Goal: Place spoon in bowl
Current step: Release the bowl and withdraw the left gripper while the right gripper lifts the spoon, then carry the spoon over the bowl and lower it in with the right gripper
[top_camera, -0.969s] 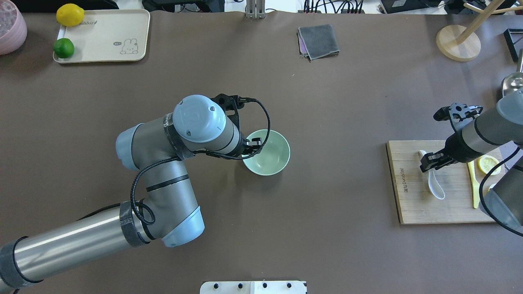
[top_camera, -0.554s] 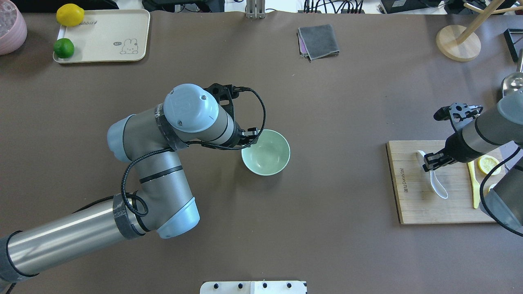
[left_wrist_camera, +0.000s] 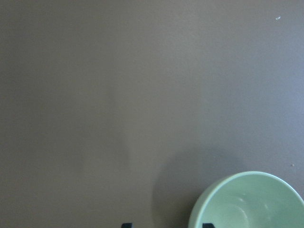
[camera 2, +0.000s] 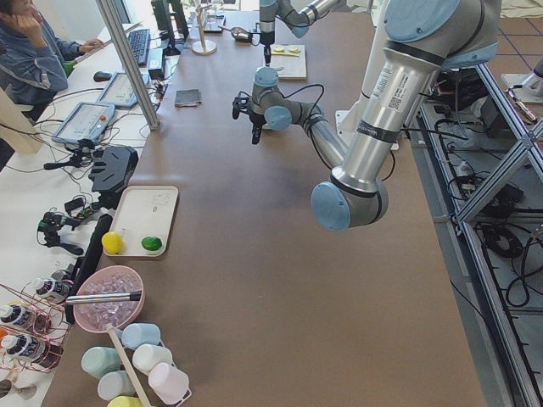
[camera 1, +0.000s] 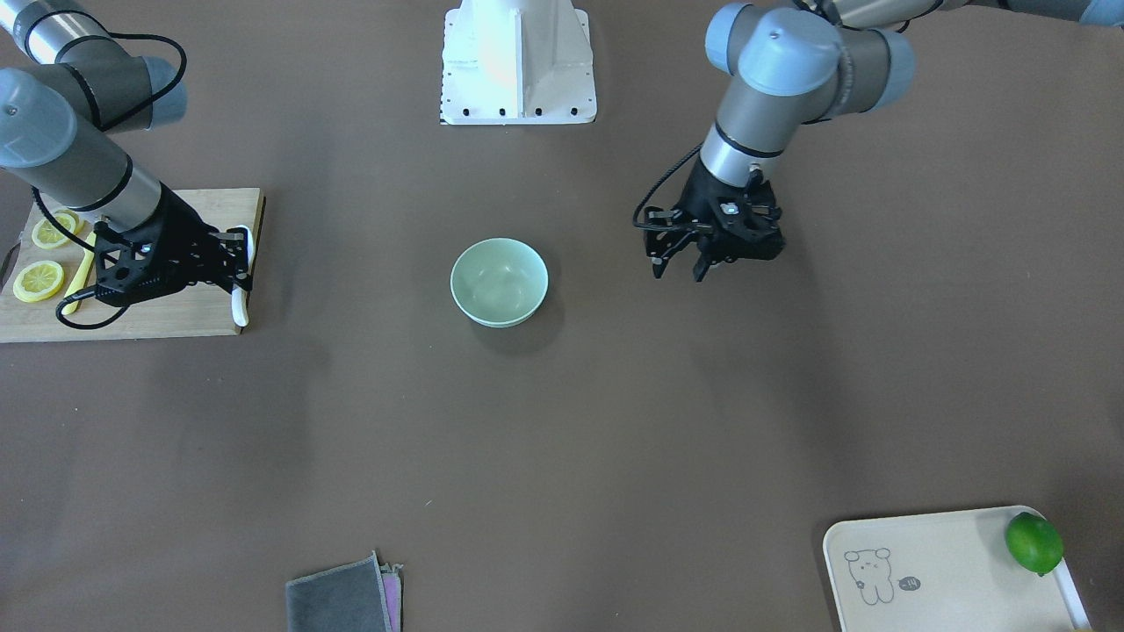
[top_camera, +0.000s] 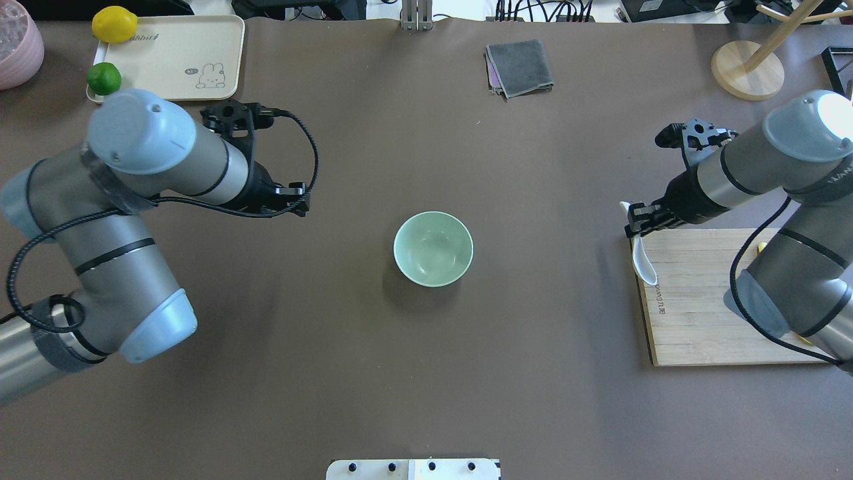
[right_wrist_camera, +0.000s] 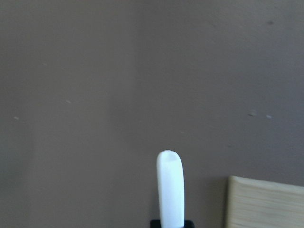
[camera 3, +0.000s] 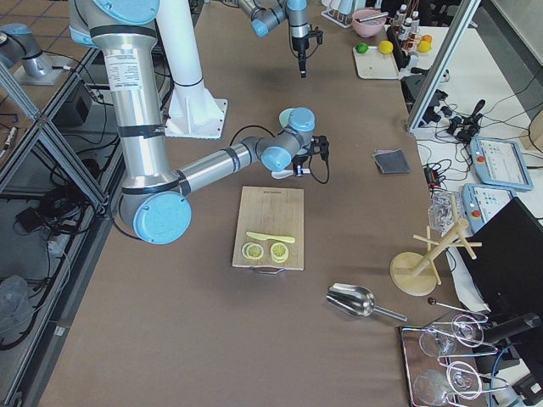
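Observation:
The white spoon (top_camera: 644,259) hangs in my right gripper (top_camera: 638,222), which is shut on its handle, lifted over the left far corner of the wooden cutting board (top_camera: 700,300). The spoon handle (right_wrist_camera: 170,190) sticks out ahead in the right wrist view, and the spoon (camera 1: 239,309) also shows in the front view. The mint-green bowl (top_camera: 433,249) stands empty mid-table, well to the left of the spoon. My left gripper (top_camera: 300,200) is open and empty, off to the left of the bowl. The bowl's rim (left_wrist_camera: 247,202) shows at the bottom right of the left wrist view.
Lemon slices (camera 1: 39,279) and a yellow plastic knife (camera 1: 77,279) lie on the board. A cream tray (top_camera: 180,57) with a lime (top_camera: 104,78) and a lemon (top_camera: 114,24) is far left. A grey cloth (top_camera: 520,67) and a wooden stand (top_camera: 746,70) sit at the far side.
My left arm has pulled away from the bowl to the left. My right gripper has lifted the spoon off the board and carried it left and farther out, to the board's corner.

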Robot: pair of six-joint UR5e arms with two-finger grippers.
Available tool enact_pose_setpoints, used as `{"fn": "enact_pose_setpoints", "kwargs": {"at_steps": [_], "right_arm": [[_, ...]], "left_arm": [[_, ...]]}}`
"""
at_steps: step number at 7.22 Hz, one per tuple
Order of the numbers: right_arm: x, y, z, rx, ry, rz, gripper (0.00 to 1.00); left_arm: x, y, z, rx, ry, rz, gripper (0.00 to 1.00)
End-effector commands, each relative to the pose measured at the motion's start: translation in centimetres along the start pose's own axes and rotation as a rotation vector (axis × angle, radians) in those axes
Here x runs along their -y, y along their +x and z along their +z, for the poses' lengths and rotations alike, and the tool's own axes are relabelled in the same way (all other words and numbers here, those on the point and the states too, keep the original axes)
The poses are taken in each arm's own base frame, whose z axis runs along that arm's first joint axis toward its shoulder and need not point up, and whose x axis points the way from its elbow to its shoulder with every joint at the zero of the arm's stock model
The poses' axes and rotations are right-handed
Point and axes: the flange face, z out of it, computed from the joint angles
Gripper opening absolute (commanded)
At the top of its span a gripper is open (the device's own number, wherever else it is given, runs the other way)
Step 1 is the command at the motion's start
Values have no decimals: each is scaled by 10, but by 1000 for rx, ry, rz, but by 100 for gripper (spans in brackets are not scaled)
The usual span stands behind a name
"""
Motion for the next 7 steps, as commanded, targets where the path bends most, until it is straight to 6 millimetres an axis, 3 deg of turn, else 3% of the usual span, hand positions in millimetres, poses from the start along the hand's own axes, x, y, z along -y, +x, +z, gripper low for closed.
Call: {"fn": "enact_pose_setpoints", "kwargs": {"at_steps": [1, 2, 3, 4, 5, 6, 7], "right_arm": [[24, -139, -1, 28, 85, 110, 0], [26, -184, 16, 12, 126, 160, 0], [30, -222, 34, 4, 186, 249, 0], [39, -249, 52, -6, 232, 329, 0], [34, -263, 69, -19, 268, 363, 0], [29, -266, 73, -21, 279, 358, 27], [26, -265, 69, -14, 280, 353, 87]], "left_arm": [[23, -107, -30, 52, -19, 106, 60], [33, -140, -48, 37, -36, 129, 60], [39, -159, -57, 35, -39, 152, 60], [40, -166, -59, 39, -39, 157, 61], [41, -165, -61, 37, -33, 157, 61], [40, -165, -62, 36, -33, 157, 61], [40, -165, -62, 36, -32, 157, 61]]}}
